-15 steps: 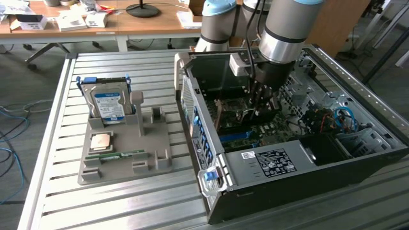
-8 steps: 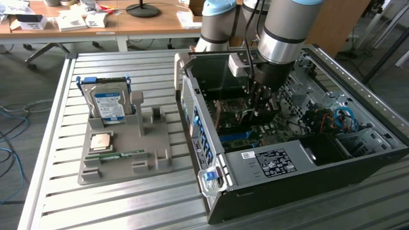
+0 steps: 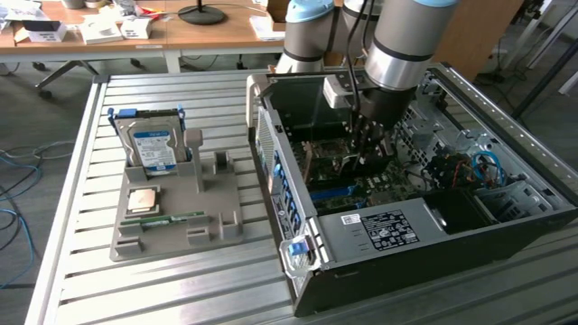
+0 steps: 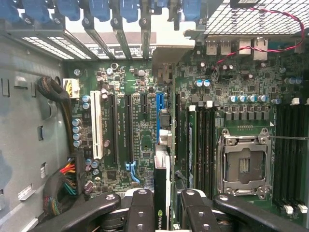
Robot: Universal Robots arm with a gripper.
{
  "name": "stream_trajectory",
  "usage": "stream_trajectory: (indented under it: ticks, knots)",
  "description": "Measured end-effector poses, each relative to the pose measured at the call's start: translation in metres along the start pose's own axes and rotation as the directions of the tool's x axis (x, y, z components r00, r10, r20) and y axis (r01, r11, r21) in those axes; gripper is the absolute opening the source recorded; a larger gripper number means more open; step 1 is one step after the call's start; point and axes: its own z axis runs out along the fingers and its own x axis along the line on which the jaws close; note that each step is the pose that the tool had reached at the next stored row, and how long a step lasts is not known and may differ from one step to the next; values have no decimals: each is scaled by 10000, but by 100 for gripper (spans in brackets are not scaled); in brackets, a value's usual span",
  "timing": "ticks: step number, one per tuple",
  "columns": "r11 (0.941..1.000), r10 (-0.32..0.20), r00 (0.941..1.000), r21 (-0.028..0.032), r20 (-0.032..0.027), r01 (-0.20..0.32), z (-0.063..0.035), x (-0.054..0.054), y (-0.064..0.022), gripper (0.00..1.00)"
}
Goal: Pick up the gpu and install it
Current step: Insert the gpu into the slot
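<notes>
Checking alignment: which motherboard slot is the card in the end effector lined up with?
The blue slot: the gpu in the end effector runs in line with it; the white slot and black slots lie aside.

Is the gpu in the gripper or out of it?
In: the gpu sits edge-on between the gripper fingers, lined up with the blue slot.

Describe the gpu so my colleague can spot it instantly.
Look inside the open computer case on the slatted table, where the gripper reaches in. Between its fingers hangs the gpu, a thin dark card seen edge-on. Nothing nearby shares its green logo.
</notes>
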Motion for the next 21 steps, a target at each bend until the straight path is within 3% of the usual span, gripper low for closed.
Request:
stream_trajectory:
  ticks: [4, 13, 21]
  knots:
    - [10000, 3, 10000, -65, -4, -3, 0, -1, -10, 26]
    - [9999, 3, 10000, -110, -9, -3, 0, -1, -12, 26]
    - [9999, 2, 10000, -112, -8, -2, 0, 9, 0, 26]
